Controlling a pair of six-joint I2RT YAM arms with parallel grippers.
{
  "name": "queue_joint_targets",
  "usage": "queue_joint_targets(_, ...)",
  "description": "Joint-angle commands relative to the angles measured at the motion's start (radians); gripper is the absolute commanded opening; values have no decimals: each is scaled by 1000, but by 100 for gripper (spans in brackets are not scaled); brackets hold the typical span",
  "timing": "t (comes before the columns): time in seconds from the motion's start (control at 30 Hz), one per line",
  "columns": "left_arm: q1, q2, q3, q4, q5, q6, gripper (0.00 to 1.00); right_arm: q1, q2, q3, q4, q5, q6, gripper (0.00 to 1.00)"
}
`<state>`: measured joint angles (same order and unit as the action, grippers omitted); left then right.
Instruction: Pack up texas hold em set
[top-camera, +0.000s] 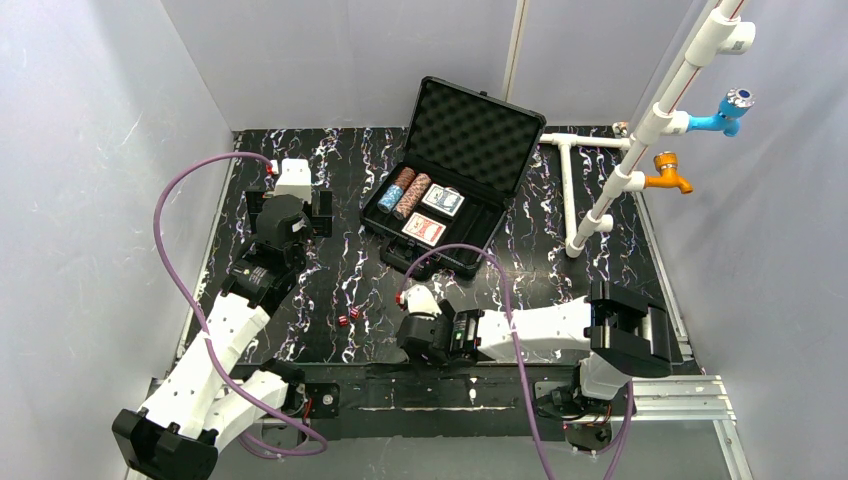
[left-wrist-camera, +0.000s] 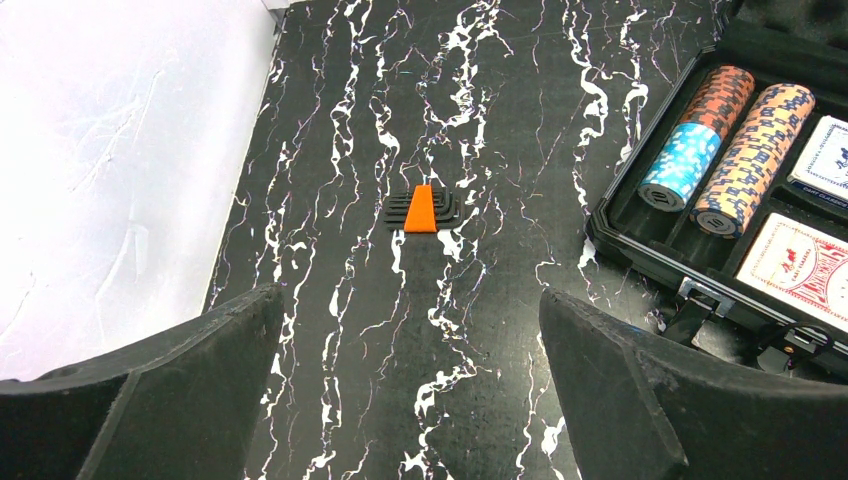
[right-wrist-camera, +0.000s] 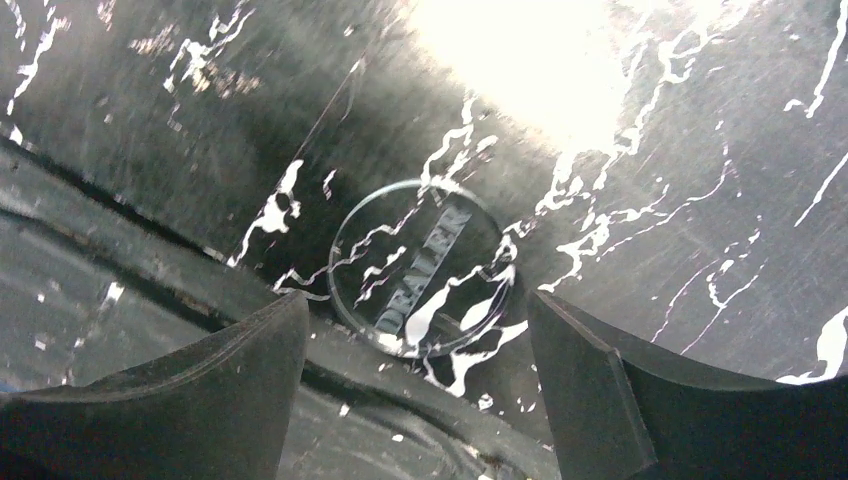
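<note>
The black foam-lined case (top-camera: 478, 128) stands open at the middle back of the table. Inside it lie rows of chips (top-camera: 405, 191), also in the left wrist view (left-wrist-camera: 745, 150), and two card decks (top-camera: 443, 200) (top-camera: 424, 230). Two small red dice (top-camera: 347, 317) lie on the table in front. A clear round disc marked DEALER (right-wrist-camera: 420, 270) lies flat by the table's near edge. My right gripper (right-wrist-camera: 420, 335) is open, low over the table, with its fingertips just short of the disc on either side. My left gripper (left-wrist-camera: 410, 300) is open and empty, left of the case.
An orange hex-key holder (left-wrist-camera: 424, 210) lies on the marble-patterned table ahead of the left gripper. A white pipe frame (top-camera: 640, 130) with a blue tap (top-camera: 728, 108) and an orange tap (top-camera: 668, 172) stands at the back right. White walls enclose the table.
</note>
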<state>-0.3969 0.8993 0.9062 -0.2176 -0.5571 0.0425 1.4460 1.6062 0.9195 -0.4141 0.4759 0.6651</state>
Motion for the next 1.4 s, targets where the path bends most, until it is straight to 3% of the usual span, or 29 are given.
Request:
queue_joint_targets(0.0, -4, -23, 23, -2, -15, 0, 99, -54, -13, -24, 69, 7, -5, 85)
queue_joint_targets(0.33, -5, -25, 23, -2, -19, 5, 99, -85, 5, -51, 101, -82, -16, 83)
queue_joint_targets(0.53, -5, -25, 23, 0, -21, 6, 99, -85, -8, -79, 60, -100, -4, 90)
queue_joint_targets(0.63, -6, -27, 21, 0, -22, 7, 99, -84, -16, -98, 58, -112, 4, 83)
queue_joint_targets(0.73, -5, -28, 21, 0, -23, 8, 99, -84, -10, -101, 42, -118, 9, 70)
queue_joint_targets(0.97, -6, -33, 20, 1, -27, 10, 99, -71, 7, -87, 24, -119, 5, 57)
queue_joint_targets(1.37, -5, -43, 23, 3, -26, -18, 99, -65, -13, 33, -24, -88, -39, 54)
